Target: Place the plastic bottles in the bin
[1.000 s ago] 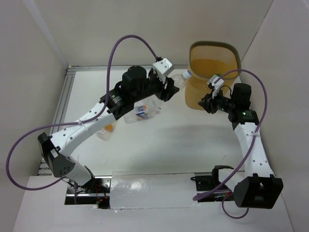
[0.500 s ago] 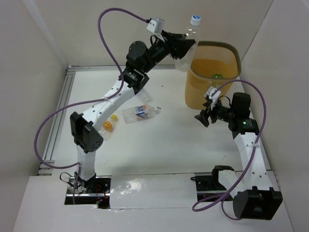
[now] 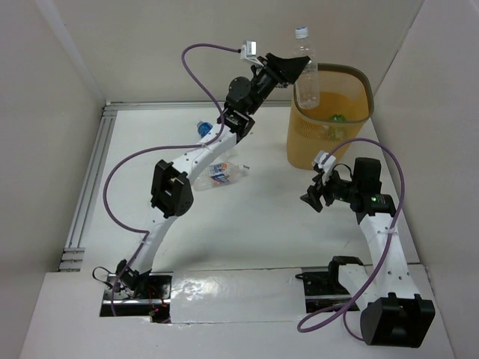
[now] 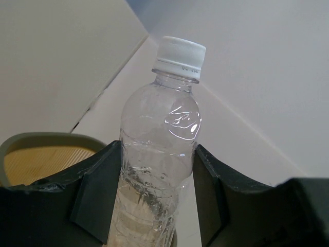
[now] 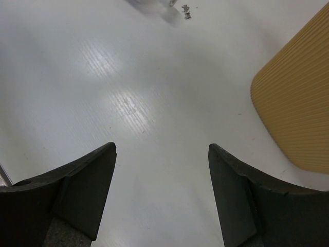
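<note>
My left gripper (image 3: 297, 69) is raised high and shut on a clear plastic bottle (image 3: 307, 84) with a white cap (image 3: 301, 32). The bottle stands upright over the left rim of the yellow-orange bin (image 3: 352, 75). In the left wrist view the bottle (image 4: 160, 149) fills the gap between the black fingers (image 4: 97, 190), with the bin rim (image 4: 31, 138) below left. A green bottle (image 3: 337, 117) lies inside the bin. A blue-labelled bottle (image 3: 221, 171) lies on the table. My right gripper (image 3: 312, 199) hangs open and empty in front of the bin (image 5: 298, 108).
A blue-capped bottle (image 3: 200, 127) shows partly behind the left arm near the back. A metal rail (image 3: 90, 179) runs along the table's left side. White walls close in the back and both sides. Purple cables loop from both arms.
The left arm has carried the clear bottle rightward and stood it upright over the bin's rim. The right gripper has opened and drawn back toward the near side, away from the bin.
</note>
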Robot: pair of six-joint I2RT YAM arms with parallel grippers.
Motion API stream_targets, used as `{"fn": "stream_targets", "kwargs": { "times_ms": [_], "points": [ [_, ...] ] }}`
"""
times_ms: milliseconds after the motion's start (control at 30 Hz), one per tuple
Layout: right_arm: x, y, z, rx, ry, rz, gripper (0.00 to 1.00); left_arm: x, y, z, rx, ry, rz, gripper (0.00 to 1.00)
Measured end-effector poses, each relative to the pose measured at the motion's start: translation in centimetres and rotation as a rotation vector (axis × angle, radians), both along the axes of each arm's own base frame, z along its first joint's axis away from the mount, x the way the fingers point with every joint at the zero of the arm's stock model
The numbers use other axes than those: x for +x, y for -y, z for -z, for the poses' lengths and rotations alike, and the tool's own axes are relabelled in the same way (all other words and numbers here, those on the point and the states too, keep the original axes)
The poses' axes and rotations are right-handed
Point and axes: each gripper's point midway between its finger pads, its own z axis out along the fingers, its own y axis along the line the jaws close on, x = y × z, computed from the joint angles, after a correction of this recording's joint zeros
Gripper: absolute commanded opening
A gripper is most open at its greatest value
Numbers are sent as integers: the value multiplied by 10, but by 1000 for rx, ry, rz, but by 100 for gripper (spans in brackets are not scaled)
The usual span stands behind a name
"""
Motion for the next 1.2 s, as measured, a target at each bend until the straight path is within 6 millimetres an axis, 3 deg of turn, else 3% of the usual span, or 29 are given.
{"fn": "stream_targets", "kwargs": {
  "times_ms": [133,200,267,567,667,700,733,867,1200],
  "points": [
    [1,0,0,-1,3,0,81,9,1,14,8,-40,-18,29],
    [0,0,3,1,-2,1,85,10,0,14,5,-39,-21,39],
    [0,0,5,3,-10,3,99,9,1,14,6,-39,-21,47],
    [-1,0,9,8,-22,7,99,10,21,43,53,-77,-5,59],
    [0,0,10,10,-26,8,99,10,30,57,98,-88,-7,79],
    [0,0,10,10,-26,8,99,10,31,58,102,-87,-8,79],
    [0,0,10,10,-26,8,99,9,33,61,116,-87,-7,87],
    [-1,0,12,10,-29,9,99,5,39,65,148,-74,-6,99],
    [0,-3,16,21,-14,-12,99,4,40,69,249,-14,-41,99]
  ]
}}
